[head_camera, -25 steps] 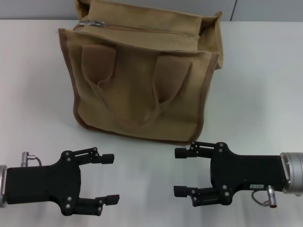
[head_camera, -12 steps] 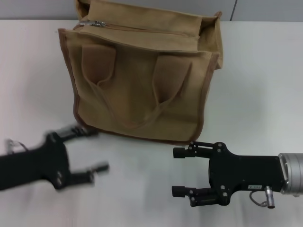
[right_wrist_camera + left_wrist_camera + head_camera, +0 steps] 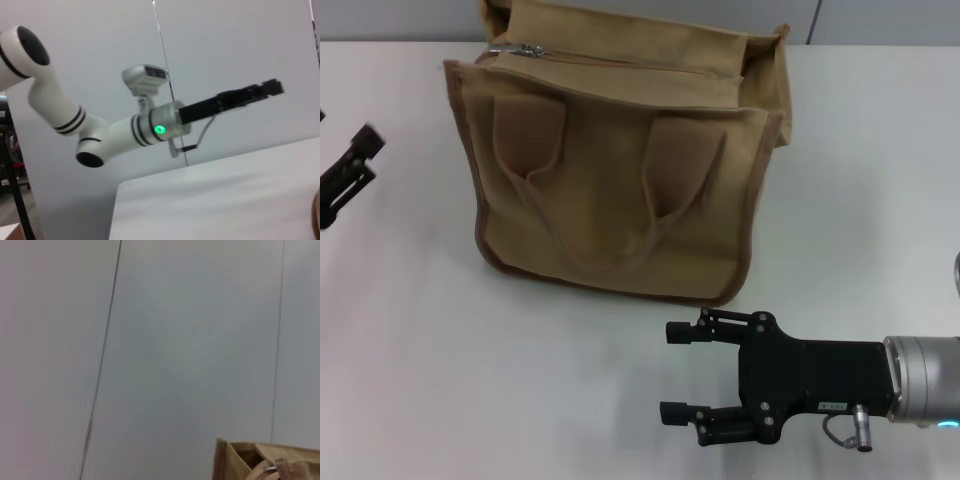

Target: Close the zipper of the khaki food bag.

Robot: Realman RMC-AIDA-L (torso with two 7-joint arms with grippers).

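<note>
The khaki food bag (image 3: pixel 620 170) stands at the back middle of the white table, its one loop handle hanging down its front. The zipper (image 3: pixel 620 62) runs along the top panel, and its silver pull tab (image 3: pixel 516 48) lies at the bag's left end. My left gripper (image 3: pixel 344 127) is raised at the far left edge, left of the bag and apart from it, open and empty. My right gripper (image 3: pixel 676 371) is open and empty, low over the table in front of the bag's right corner. In the left wrist view a bag corner (image 3: pixel 240 460) shows with the pull tab (image 3: pixel 270 469).
The white table (image 3: pixel 520 370) lies bare in front of the bag and on both sides. A grey wall stands behind it. The right wrist view shows my left arm (image 3: pixel 125 132) stretched out above the table.
My left gripper has risen and swung from the front left to the far left edge beside the bag. My right gripper has shifted slightly left. The bag has not moved.
</note>
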